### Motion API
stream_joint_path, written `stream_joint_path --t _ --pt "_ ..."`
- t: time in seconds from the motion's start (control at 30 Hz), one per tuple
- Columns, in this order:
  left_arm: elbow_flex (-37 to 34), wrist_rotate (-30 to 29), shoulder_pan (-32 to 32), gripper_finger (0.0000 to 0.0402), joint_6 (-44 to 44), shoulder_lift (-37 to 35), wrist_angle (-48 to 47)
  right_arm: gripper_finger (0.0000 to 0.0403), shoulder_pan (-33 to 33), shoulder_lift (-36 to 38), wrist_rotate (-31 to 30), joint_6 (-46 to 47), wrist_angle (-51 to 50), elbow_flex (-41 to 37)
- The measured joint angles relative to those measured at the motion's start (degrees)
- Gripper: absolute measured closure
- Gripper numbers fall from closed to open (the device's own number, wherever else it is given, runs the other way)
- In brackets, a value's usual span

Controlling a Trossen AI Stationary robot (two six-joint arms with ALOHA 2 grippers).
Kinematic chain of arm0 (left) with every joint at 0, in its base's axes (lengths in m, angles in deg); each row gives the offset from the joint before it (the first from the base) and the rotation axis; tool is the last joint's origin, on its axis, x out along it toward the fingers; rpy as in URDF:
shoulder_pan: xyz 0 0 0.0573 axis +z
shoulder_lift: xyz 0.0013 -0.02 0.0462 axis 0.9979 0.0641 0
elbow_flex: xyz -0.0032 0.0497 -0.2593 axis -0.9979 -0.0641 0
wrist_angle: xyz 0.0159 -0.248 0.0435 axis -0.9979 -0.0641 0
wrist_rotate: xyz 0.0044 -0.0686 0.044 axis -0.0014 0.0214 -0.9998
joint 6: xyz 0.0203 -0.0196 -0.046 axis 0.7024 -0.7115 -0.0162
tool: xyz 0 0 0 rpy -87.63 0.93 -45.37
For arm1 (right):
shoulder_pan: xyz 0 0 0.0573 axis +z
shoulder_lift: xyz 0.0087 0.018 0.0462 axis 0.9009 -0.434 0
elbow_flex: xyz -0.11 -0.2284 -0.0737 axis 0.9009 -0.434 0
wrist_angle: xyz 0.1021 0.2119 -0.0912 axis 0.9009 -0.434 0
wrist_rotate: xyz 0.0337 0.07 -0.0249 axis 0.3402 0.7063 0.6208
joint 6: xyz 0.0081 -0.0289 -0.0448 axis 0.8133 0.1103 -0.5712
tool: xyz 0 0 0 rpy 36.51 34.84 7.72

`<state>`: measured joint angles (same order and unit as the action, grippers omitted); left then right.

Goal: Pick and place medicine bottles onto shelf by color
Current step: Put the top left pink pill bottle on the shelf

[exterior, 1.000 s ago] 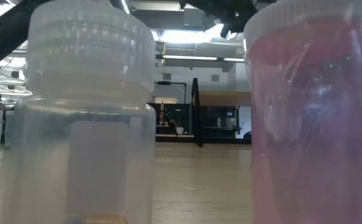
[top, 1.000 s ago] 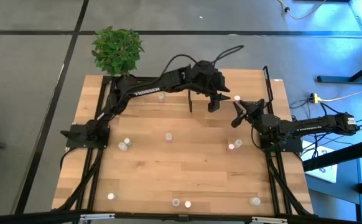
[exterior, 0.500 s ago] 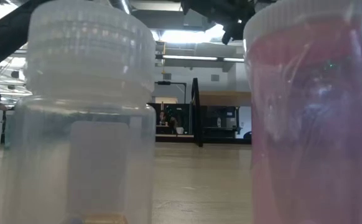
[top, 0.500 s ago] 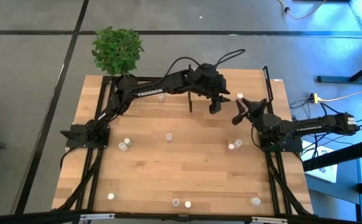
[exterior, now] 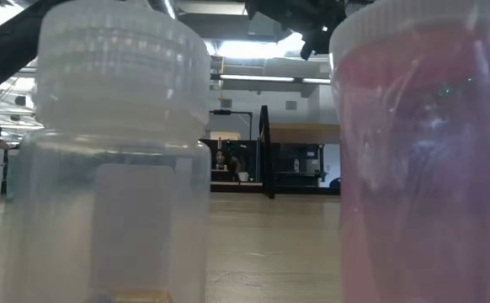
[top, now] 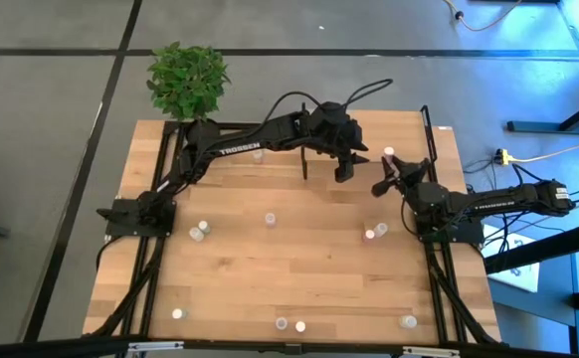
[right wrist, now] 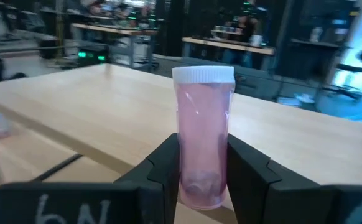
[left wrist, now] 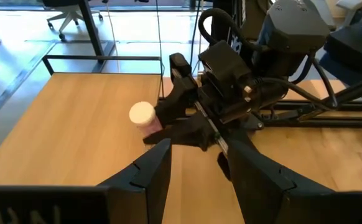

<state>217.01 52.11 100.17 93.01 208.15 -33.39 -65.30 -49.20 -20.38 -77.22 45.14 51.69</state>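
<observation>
My right gripper (top: 382, 179) is shut on a pink medicine bottle with a white cap (right wrist: 203, 143), whose cap (top: 388, 152) shows at the near edge of the light-wood shelf (top: 394, 127) at the table's far right. My left gripper (left wrist: 196, 177) hangs open just left of it with nothing between its fingers, pointing at the bottle (left wrist: 145, 118). Several more bottles stand on the tabletop, among them one at the middle (top: 268, 219) and a pair at the right (top: 375, 232). My right gripper pinches the lower half of the pink bottle's body (right wrist: 201, 177) between its two fingers (right wrist: 162, 168), one on each side. The fingers come at it level. The bottle stands upright, cap up, above the shelf's edge (right wrist: 94, 143); whether its base rests there I cannot tell.
A white bottle (exterior: 119, 160) and a pink one (exterior: 422, 151) stand right in front of the low camera. A black shelf post (top: 304, 164) stands left of my left gripper. A green plant (top: 187, 80) sits at the far left corner. More bottles line the near edge (top: 289, 324).
My right gripper has swung a little at the wrist, carrying the pink bottle's cap slightly toward the table's far right, over the shelf's near edge. The bottle has stayed upright in the hold.
</observation>
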Motion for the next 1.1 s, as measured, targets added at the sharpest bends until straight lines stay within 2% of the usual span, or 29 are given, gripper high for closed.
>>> stream_joint_path --t 0.33,0.6,1.1 --pt "0.0 0.0 0.0 0.0250 0.0 0.0 0.0 0.0292 -1.6 0.2 -1.6 9.3 -6.7 0.3" --pt "0.0 0.0 -0.2 0.0250 0.0 0.0 0.0 0.0292 -2.1 0.0 -1.3 5.6 -5.0 0.2" --pt "0.0 0.0 -0.2 0.0250 0.0 0.0 0.0 0.0292 -2.1 0.0 -1.3 5.8 -5.0 0.1"
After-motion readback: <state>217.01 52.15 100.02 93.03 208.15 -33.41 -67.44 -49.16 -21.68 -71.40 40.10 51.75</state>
